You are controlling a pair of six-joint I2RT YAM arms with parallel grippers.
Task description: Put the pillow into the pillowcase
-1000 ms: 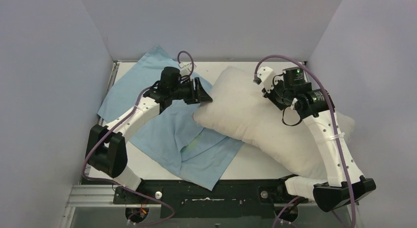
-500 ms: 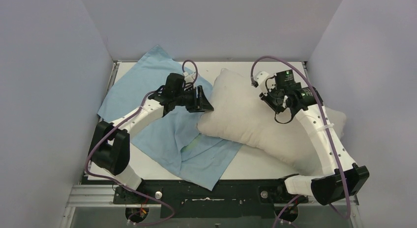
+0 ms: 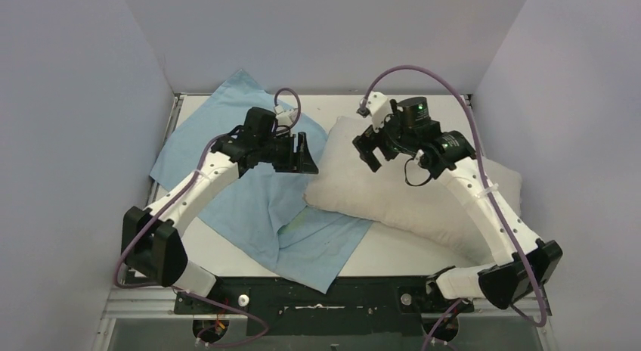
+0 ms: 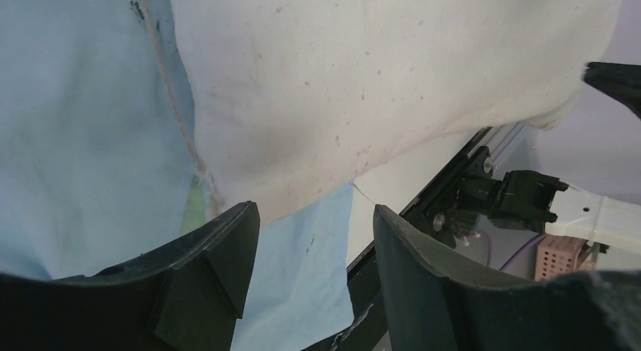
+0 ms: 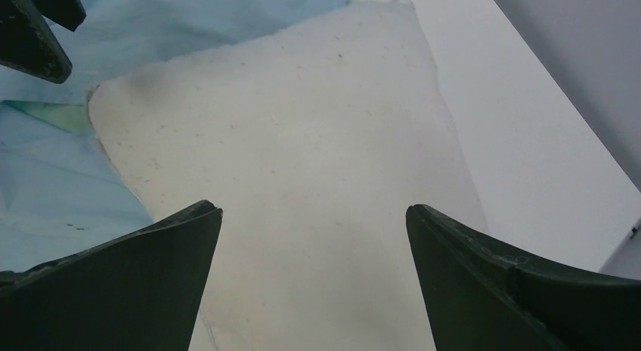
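One pillow (image 3: 393, 200) lies on the right of the table (image 3: 393, 253), its left end overlapping the single pillowcase (image 3: 204, 150), which is spread pale-blue side up. There are two grippers: the left gripper (image 3: 310, 157) beside the pillow's left edge and the right gripper (image 3: 367, 150) above it. Both have jaws spread and grasp nothing.

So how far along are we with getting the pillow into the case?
Nothing looks done yet: the pillow lies wholly outside the pillowcase, its left end overlapping the cloth. In hand: the left gripper open at the pillow's left edge, the right gripper open above it, neither holding anything. Left: opening the case and sliding the pillow in.
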